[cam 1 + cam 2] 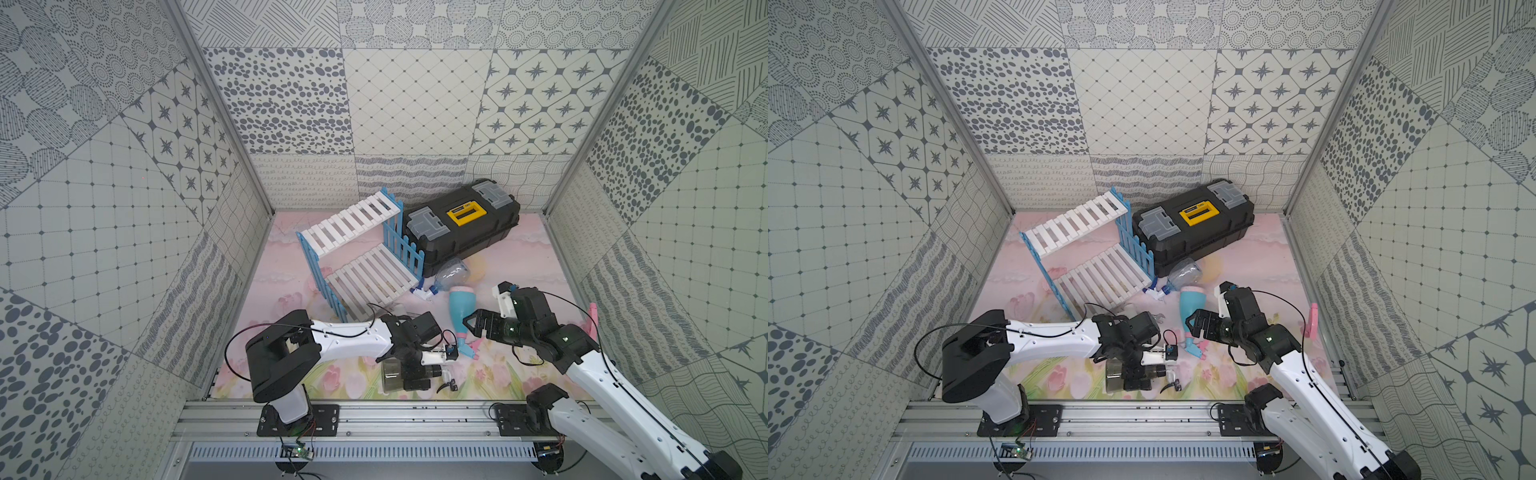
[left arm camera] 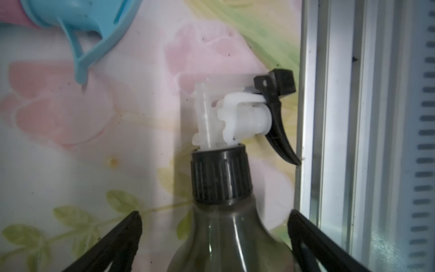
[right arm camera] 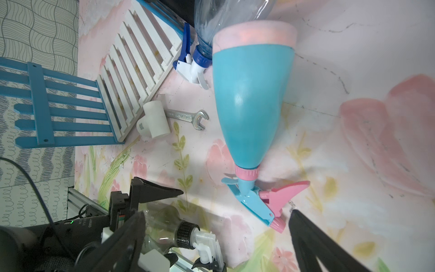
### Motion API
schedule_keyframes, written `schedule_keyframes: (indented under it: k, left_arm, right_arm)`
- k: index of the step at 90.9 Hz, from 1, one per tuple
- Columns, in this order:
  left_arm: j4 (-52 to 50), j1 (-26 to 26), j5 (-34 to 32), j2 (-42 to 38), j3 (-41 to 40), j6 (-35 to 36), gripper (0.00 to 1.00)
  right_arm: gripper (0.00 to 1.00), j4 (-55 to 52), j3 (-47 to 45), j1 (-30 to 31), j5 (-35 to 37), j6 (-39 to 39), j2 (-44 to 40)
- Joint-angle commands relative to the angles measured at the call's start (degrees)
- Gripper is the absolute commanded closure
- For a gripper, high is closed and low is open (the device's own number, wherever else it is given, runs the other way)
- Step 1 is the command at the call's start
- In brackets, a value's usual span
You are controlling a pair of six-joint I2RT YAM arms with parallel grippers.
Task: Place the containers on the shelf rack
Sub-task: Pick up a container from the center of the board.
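Spread wide, the left hand straddles a smoky grey translucent spray bottle. The right hand, likewise spread, hovers near an opaque light-blue spray bottle.

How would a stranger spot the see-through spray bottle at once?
Find the big black toolbox at the back, with the blue-and-white rack beside it. In front of the toolbox, by the rack's lower shelf, lies the clear bottle on its side. Unlike the opaque light blue bottle next to it, it is see-through, with a dark blue and white trigger.
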Motion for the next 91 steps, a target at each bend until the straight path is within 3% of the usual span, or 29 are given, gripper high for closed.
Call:
schedule_keyframes:
  k: [1, 14, 24, 43, 67, 81, 85, 91]
  left_arm:
    - [0.07, -0.67, -5.09, 1.17, -1.27, 3.38, 0.02]
    - [-0.94, -0.67, -7.12, 0.97, -2.10, 5.07, 0.08]
    - [-1.28, -0.99, -10.23, 0.30, -2.51, 6.69, 0.01]
    - [-4.53, -1.09, -13.90, -1.07, -1.62, 8.64, 0.01]
    - [-14.80, -1.09, -11.00, -0.95, 1.36, 4.30, 0.02]
    - [-15.96, -1.14, -12.16, -0.60, 0.59, 2.83, 0.01]
    - [-15.91, -1.11, -12.70, -0.61, 0.61, 2.38, 0.06]
    - [-15.76, -1.15, -12.95, -0.66, 0.87, 1.64, 0.23]
  right_arm:
    - [0.03, 0.79, -0.20, -0.31, 0.36, 0.89, -1.26]
    - [0.03, 0.79, -0.02, -0.31, 0.78, 1.14, -2.02]
    - [0.03, 0.73, -0.02, -0.38, 1.09, 1.13, -2.58]
    - [0.03, 0.81, -0.02, -0.33, 1.32, 1.16, -2.74]
    - [0.03, 0.79, -0.27, -0.38, 1.85, 1.21, -2.74]
    - [0.03, 0.83, -0.15, -0.33, 2.18, 1.16, -2.52]
    - [0.03, 0.80, 0.01, -0.32, 2.16, 1.12, -2.55]
    - [0.03, 0.81, 0.41, -0.31, 1.96, 1.16, -2.61]
